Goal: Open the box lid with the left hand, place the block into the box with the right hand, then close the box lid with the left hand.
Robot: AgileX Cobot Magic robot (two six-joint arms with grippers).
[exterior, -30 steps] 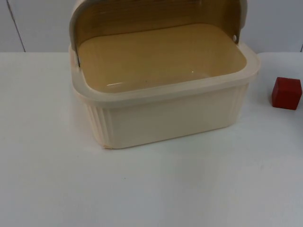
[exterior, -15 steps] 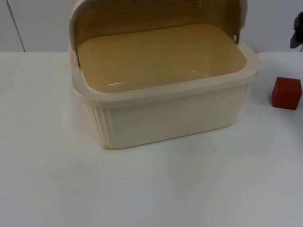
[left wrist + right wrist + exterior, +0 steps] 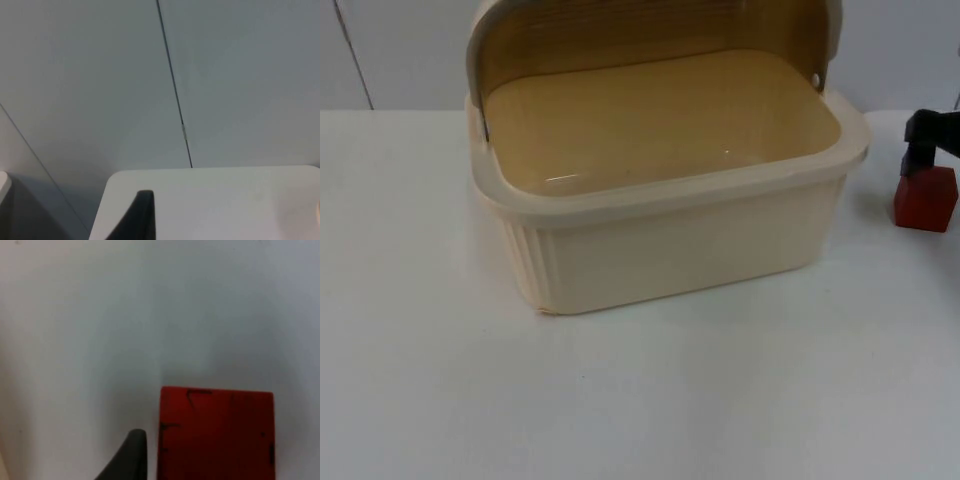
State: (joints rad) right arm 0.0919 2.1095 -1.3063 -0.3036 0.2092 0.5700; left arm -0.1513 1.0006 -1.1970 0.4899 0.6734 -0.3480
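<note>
The right gripper [image 3: 926, 160] hangs just above the red block [image 3: 925, 198]; I cannot tell how wide its fingers are. The block sits at three o'clock from the open box [image 3: 660, 250], lid [image 3: 650, 35] up.

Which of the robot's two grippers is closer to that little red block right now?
The right. The right gripper hangs just above the red block beside the open box; the left gripper waits off by the table's edge.
</note>
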